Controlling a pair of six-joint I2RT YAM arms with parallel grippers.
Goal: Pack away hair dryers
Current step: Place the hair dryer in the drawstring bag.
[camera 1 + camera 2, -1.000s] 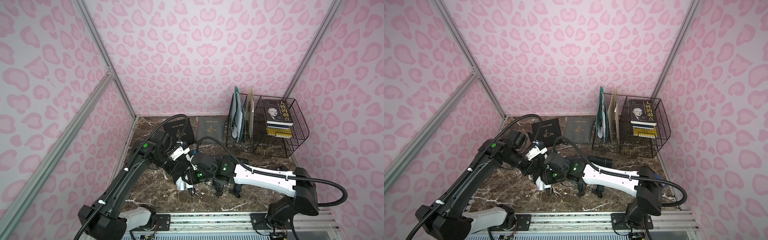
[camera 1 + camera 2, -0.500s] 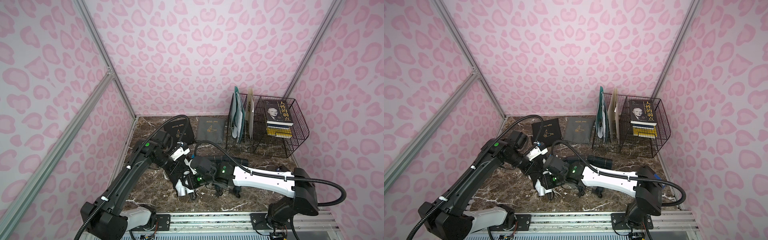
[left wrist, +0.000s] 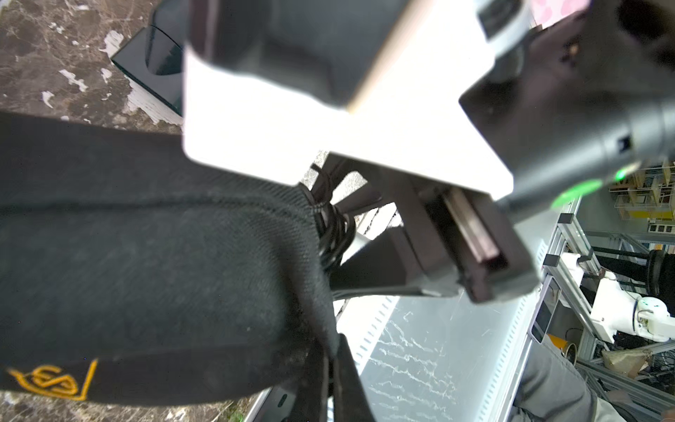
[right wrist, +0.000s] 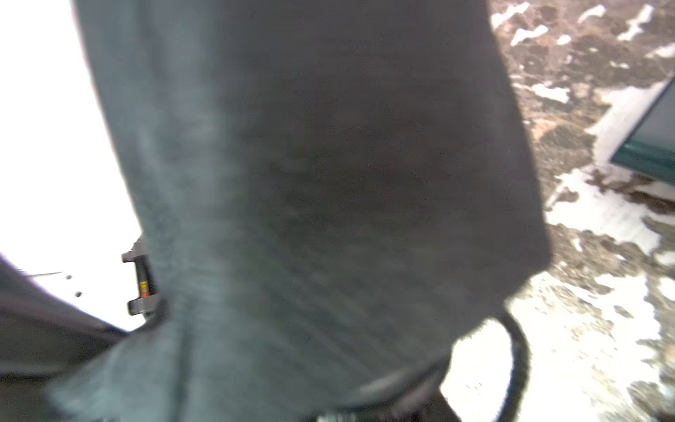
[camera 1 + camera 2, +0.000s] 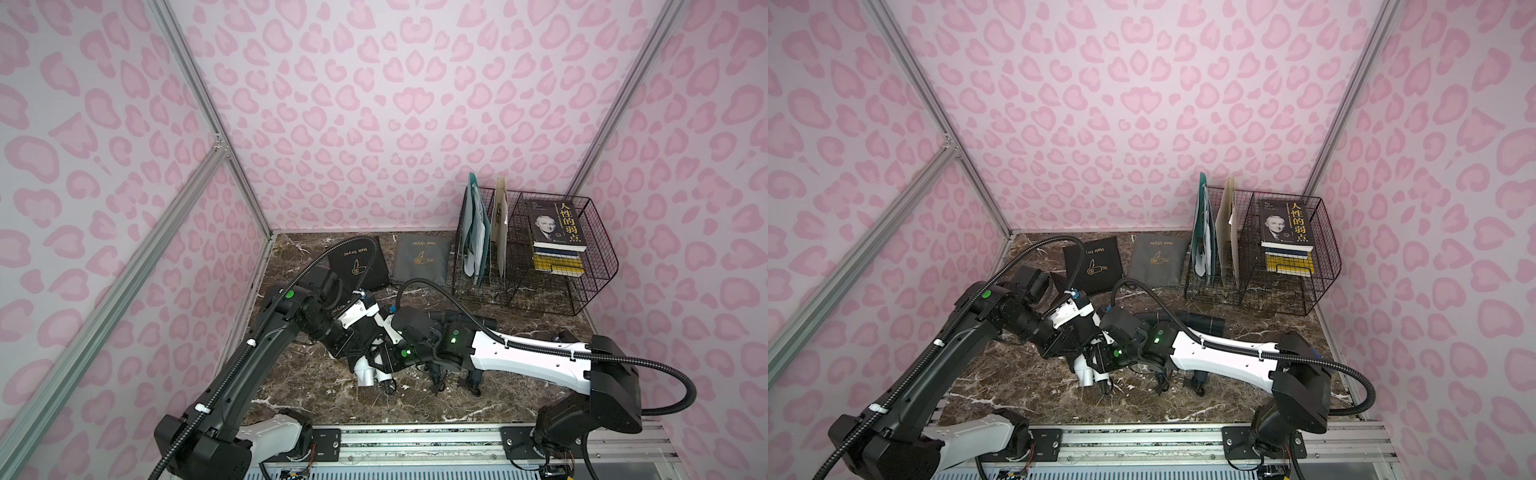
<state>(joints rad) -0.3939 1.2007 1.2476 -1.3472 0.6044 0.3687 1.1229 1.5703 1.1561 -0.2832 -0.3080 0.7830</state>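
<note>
A: Where's the dryer in play?

B: The white dryer [image 5: 366,371] is near centre, poking out below the two wrists, which are crowded together. A dark dryer [image 5: 1202,322] lies just behind the right arm.

A: Fingers?

B: The left gripper [image 3: 330,380] is closed, pinching the rim of the held pouch [image 3: 146,255]. The right gripper [image 5: 384,361] is at the white dryer, but fabric hides its fingers, so I cannot tell whether it grips.

A: So the step is bagging the white one?

B: I'd judge so. To do it well, the left should lift the rim so the mouth gapes. The right should feed the dryer in along the pouch, not across it. The cord [image 3: 331,234] sits right at the fabric's edge and could catch, so it wants tucking in with the body. Short moves only, since the arms look very close together.

A: Any writing?

B: Gold "Hair Dryer" with an emblem on the black pouch [image 5: 359,264] and the grey pouch [image 5: 422,259], both flat at the far side. Part of a gold emblem shows on the held pouch. In the basket [image 5: 602,257] at far right, the top book [image 5: 557,224] reads 人性的弱点.
</note>
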